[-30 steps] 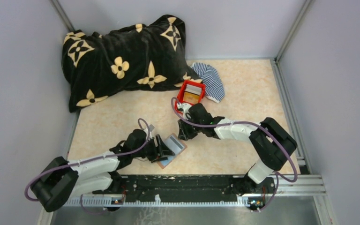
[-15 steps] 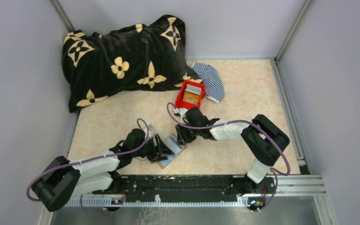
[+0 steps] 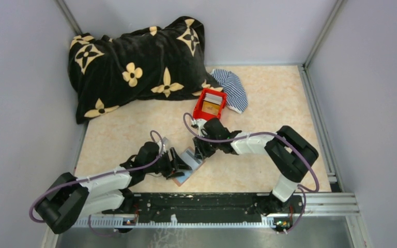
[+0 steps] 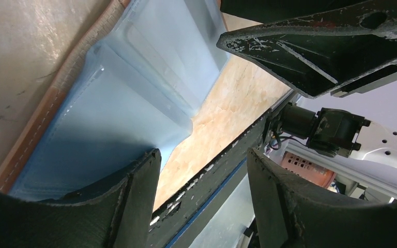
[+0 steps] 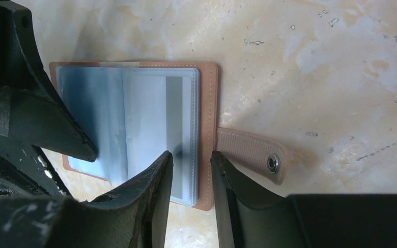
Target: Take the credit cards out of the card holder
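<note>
The card holder [image 3: 190,165] lies open on the table, tan leather with clear bluish sleeves [image 5: 134,119] and a snap tab [image 5: 253,154]. A grey card [image 5: 174,116] shows inside a sleeve. My right gripper [image 5: 192,155] hovers with its jaws a narrow gap apart, straddling the holder's right edge beside the tab; it also shows in the top view [image 3: 200,150]. My left gripper [image 4: 202,155] is open, one finger [image 4: 108,206] resting on the sleeves [image 4: 108,113] at the holder's other end; it also shows in the top view [image 3: 178,163] and in the right wrist view [image 5: 57,129].
A red open-top box [image 3: 210,104] with cards in it stands behind the grippers. A striped cloth [image 3: 232,88] lies beside it. A black flowered pillow [image 3: 134,62] fills the back left. A black rail [image 3: 201,204] runs along the near edge.
My right gripper has moved down and slightly nearer, onto the holder's right edge, then held still. The left gripper has stayed on the holder.
</note>
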